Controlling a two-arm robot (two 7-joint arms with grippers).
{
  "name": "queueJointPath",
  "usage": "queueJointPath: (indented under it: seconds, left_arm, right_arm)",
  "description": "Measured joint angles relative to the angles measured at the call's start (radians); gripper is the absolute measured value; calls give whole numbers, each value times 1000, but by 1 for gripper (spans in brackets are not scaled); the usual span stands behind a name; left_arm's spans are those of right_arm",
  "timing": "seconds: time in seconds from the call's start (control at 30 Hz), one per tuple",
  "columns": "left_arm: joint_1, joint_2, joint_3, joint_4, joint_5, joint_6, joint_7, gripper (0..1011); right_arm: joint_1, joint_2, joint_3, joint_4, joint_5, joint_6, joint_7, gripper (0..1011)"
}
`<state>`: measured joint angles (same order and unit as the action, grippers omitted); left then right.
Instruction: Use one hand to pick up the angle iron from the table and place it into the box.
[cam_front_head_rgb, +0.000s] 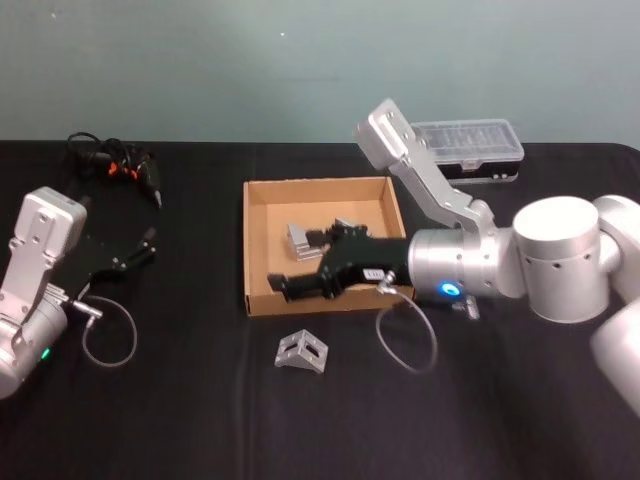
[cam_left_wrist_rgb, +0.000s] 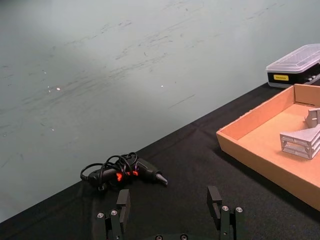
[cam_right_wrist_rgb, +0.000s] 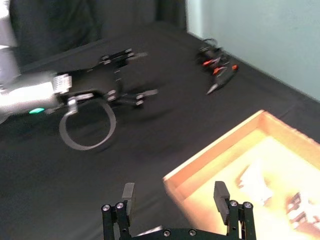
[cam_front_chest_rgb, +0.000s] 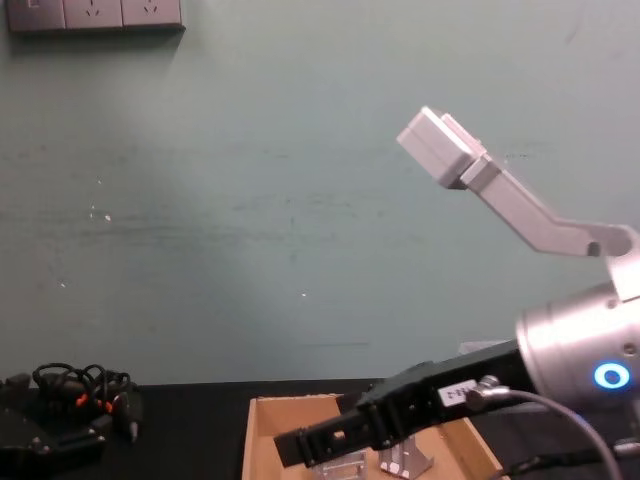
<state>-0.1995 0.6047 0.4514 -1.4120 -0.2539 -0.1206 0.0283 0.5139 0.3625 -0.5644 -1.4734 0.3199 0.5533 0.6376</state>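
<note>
R arm (cam_front_head_rgb: 560, 260): nearest the cam; reaches across toward robot's left, over box.
Table (cam_front_head_rgb: 200, 420): black top, carries all items.
Box (cam_front_head_rgb: 275, 215): tan cardboard tray; its near-left corner lies under R gripper.
R gripper (cam_front_head_rgb: 283, 287): above box's near wall; fingers (cam_right_wrist_rgb: 128, 192) wide apart, nothing held.
L gripper (cam_front_head_rgb: 150, 248): parked well left of box; fingers (cam_left_wrist_rgb: 215, 197) apart, empty.
Angle iron (cam_front_head_rgb: 300, 350): on table outside box, just robot-side of R gripper, not touching it.
Other angle irons (cam_front_head_rgb: 303, 240): 2 in box, beyond R gripper.
</note>
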Motion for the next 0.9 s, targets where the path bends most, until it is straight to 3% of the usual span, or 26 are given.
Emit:
queueJointPath:
  seconds: [0.33, 0.53, 0.67, 0.9]
  left_arm:
    - [0, 0, 0, 0, 0, 0, 0, 1011]
    - [0, 0, 0, 0, 0, 0, 0, 1011]
    - [0, 0, 0, 0, 0, 0, 0, 1011]
    - [0, 0, 0, 0, 0, 0, 0, 1011]
  right_arm:
    - [-42, 115, -12, -159, 47, 112, 53, 1002]
    - [-35, 181, -60, -203, 54, 149, 103, 1002]
    - [-22, 193, -93, -197, 52, 155, 122, 1002]
    - [-13, 187, -119, -172, 52, 157, 113, 1002]
